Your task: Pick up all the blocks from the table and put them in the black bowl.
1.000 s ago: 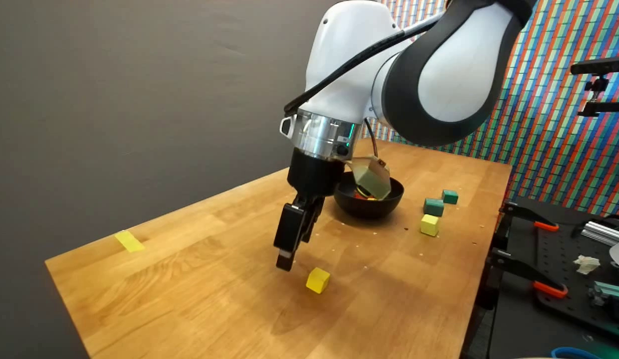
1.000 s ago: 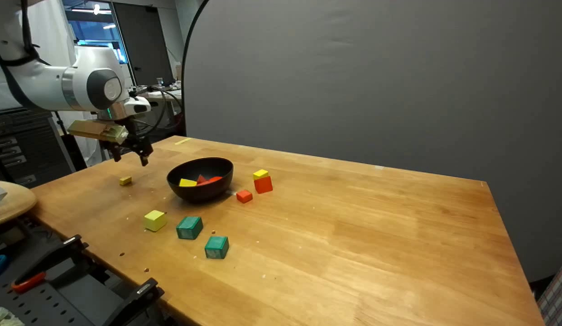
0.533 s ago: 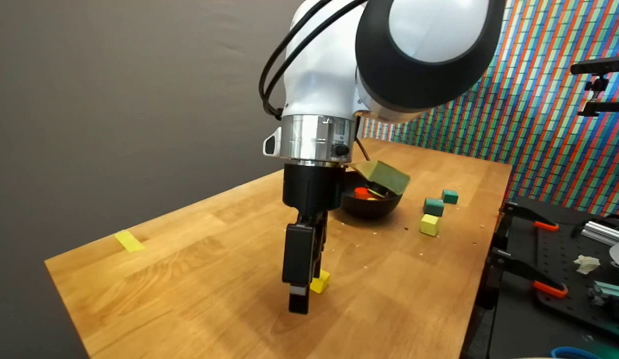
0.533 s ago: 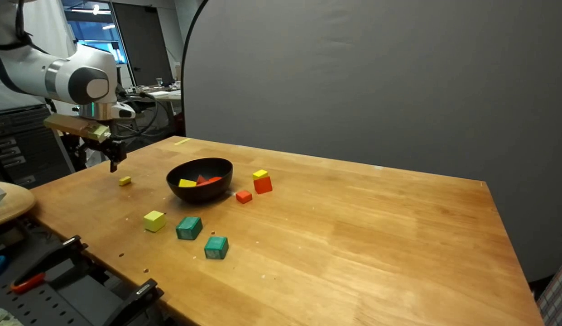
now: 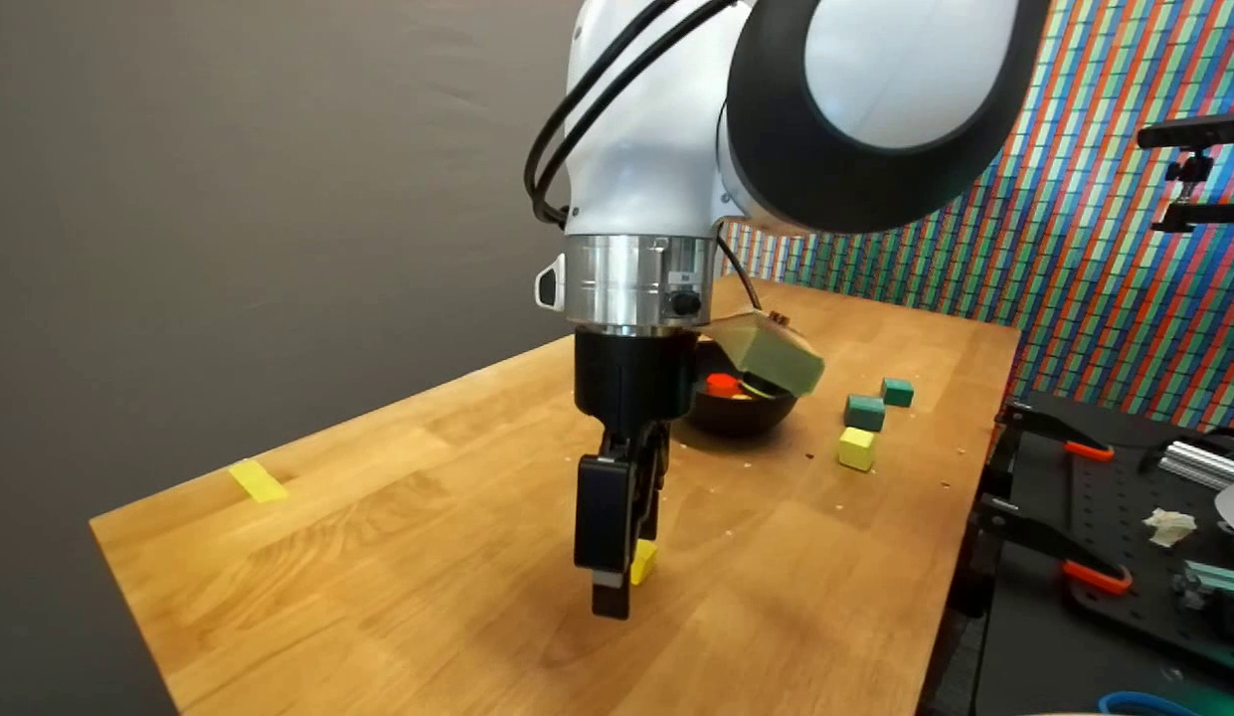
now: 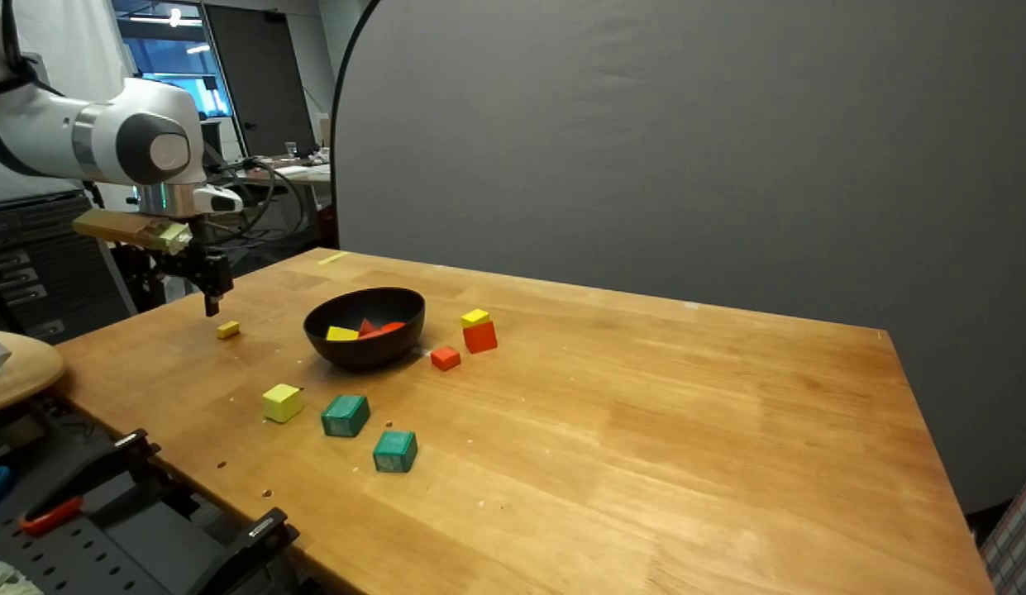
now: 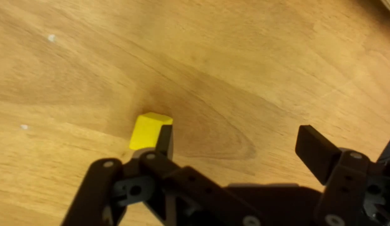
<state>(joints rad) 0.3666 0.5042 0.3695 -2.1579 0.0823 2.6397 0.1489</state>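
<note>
My gripper is open, empty and points down low over the light wood table. In the wrist view a yellow block lies outside the jaws, beyond the left finger, which partly covers it. That block shows behind the fingers in an exterior view. The black bowl holds red and yellow blocks. A pale yellow block and two green blocks stand near it. Two red blocks and a yellow block lie on its far side.
A flat pale-yellow strip is stuck near the table's edge. Black clamps with orange parts grip the table's side by a dark bench. A round wooden board stands beside the table. A grey backdrop stands behind.
The gripper has swung from tilted to upright and moved level to beside the yellow block. In the last half second it has shifted only slightly. The blocks and bowl have not moved.
</note>
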